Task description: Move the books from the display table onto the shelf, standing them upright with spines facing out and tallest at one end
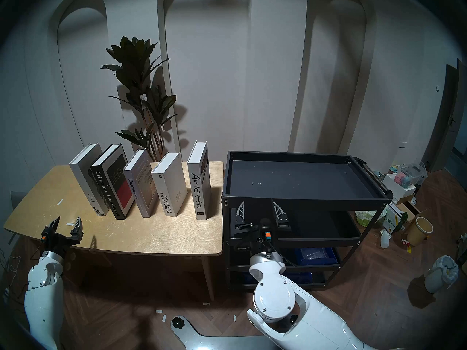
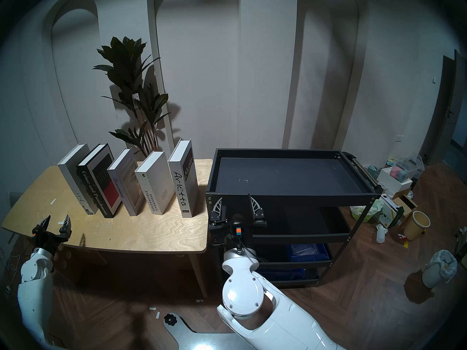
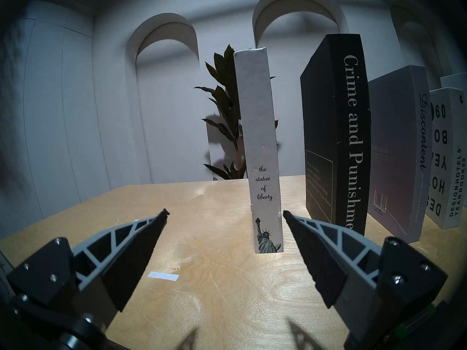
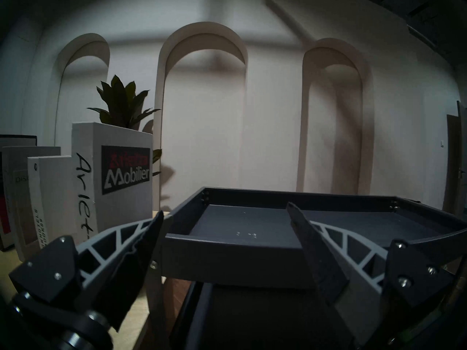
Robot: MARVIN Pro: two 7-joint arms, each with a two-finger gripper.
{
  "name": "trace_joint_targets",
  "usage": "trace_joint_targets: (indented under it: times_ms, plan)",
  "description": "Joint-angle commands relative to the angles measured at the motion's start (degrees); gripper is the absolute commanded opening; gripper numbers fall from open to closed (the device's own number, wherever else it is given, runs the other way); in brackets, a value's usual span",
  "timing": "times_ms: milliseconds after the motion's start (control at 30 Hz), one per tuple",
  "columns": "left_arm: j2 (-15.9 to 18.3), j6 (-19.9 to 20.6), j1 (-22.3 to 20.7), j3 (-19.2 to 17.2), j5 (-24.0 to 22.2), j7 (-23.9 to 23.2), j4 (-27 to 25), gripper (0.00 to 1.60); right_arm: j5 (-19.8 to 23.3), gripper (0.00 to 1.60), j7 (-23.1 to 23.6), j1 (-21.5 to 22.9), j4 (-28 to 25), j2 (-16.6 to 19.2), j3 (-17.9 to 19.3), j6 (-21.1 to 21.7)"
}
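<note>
Several books stand upright in a row on the light wooden display table (image 1: 151, 230): from left, the pale Statue of Liberty (image 1: 86, 180), "Crime and Punishment" (image 1: 111, 187), "Discontent" (image 1: 140, 187), "Design Hotels Yearbook 09" (image 1: 168, 190) and the tall white "Arietta" (image 1: 199, 187). To the right is the shelf (image 1: 298, 175), a black trolley whose top tray is bare. My left gripper (image 1: 68, 218) hangs open over the table's front left. In the left wrist view it (image 3: 225, 211) faces the Statue of Liberty spine (image 3: 260, 145) without touching. My right gripper (image 1: 257, 201) is open and empty before the trolley's front rim (image 4: 227, 251).
A tall potted plant (image 1: 141, 89) stands behind the table. Blue bins (image 1: 313, 256) sit on the trolley's lower tiers. Boxes, a yellow bucket (image 1: 420, 230) and a bagged white bin (image 1: 441, 273) clutter the floor at right. Tape scraps (image 1: 60, 202) lie on the table.
</note>
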Motion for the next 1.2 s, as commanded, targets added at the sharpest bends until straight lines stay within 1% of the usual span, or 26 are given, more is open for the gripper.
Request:
trace_joint_targets:
  times_ms: [0,67,100,133,200,267,433,467,500,567,667,733,767,867,1000,1033,1067,1100,1133,1167]
  plan:
    - [0.49,-0.19,-0.27,-0.11,0.11,-0.1,-0.57,1.6,0.39,1.6,4.39,6.88,0.06,-3.65,-2.51,0.07]
    - [0.49,-0.19,-0.28,-0.1,0.1,-0.1,-0.56,1.6,0.61,1.6,5.34,7.89,0.98,-3.97,-3.42,-0.27]
    - [0.49,-0.2,-0.28,-0.1,0.1,-0.1,-0.55,1.6,0.79,1.6,5.02,8.98,1.83,-4.28,-4.36,-0.41]
    - [0.48,-0.2,-0.29,-0.1,0.09,-0.1,-0.54,1.6,0.81,1.6,5.57,8.87,1.95,-4.49,-4.19,-0.73]
    - [0.48,-0.2,-0.31,-0.09,0.07,-0.11,-0.5,1.6,0.82,1.6,3.65,11.6,3.85,-5.38,-6.43,-1.09]
    - [0.47,-0.2,-0.33,-0.09,0.06,-0.11,-0.46,1.6,0.92,1.6,4.3,11.57,4.23,-5.82,-6.32,-1.25]
    - [0.46,-0.21,-0.36,-0.08,0.02,-0.11,-0.41,1.6,0.85,1.6,3.5,15.1,7.1,-6.91,-9.97,-1.85]
    - [0.46,-0.21,-0.36,-0.08,0.01,-0.11,-0.41,1.6,0.79,1.6,3.59,15.04,7.2,-6.94,-10.0,-1.99]
    - [0.47,-0.21,-0.36,-0.08,0.01,-0.11,-0.4,1.6,1.05,1.6,2.66,16.29,8.16,-7.45,-11.17,-2.1]
    - [0.47,-0.21,-0.37,-0.07,0.0,-0.12,-0.4,1.6,1.22,1.6,1.89,17.21,9.15,-7.92,-12.2,-2.32]
    - [0.48,-0.22,-0.37,-0.07,-0.01,-0.12,-0.39,1.6,1.58,1.6,-0.58,19.54,10.98,-8.59,-15.06,-2.87]
    - [0.48,-0.22,-0.37,-0.07,-0.02,-0.12,-0.39,1.6,1.61,1.6,-1.09,19.67,11.15,-8.51,-15.5,-3.12]
    - [0.48,-0.23,-0.37,-0.06,-0.03,-0.13,-0.39,1.6,1.95,1.6,-3.05,21.13,12.11,-8.76,-17.56,-3.48]
    - [0.49,-0.24,-0.36,-0.06,-0.04,-0.14,-0.39,1.6,2.8,1.6,-6.57,23.06,13.63,-9.26,-20.35,-4.12]
    - [0.51,-0.25,-0.35,-0.05,-0.04,-0.14,-0.4,1.6,4.14,1.6,-11.19,25.0,15.22,-9.99,-23.18,-5.04]
    - [0.51,-0.25,-0.35,-0.05,-0.04,-0.14,-0.4,1.6,4.81,1.6,-11.11,25.02,15.51,-10.29,-23.22,-5.23]
    - [0.51,-0.25,-0.35,-0.04,-0.04,-0.14,-0.41,1.6,5.45,1.6,-13.28,25.84,16.07,-10.5,-24.33,-5.52]
    - [0.52,-0.25,-0.34,-0.04,-0.04,-0.14,-0.41,1.6,5.65,1.6,-13.64,26.0,16.39,-10.75,-24.58,-5.74]
    - [0.52,-0.25,-0.34,-0.04,-0.04,-0.14,-0.42,1.6,6.1,1.6,-15.05,26.56,16.8,-10.94,-25.33,-6.02]
    - [0.52,-0.25,-0.34,-0.04,-0.04,-0.14,-0.42,1.6,6.1,1.6,-15.05,26.56,16.8,-10.94,-25.33,-6.02]
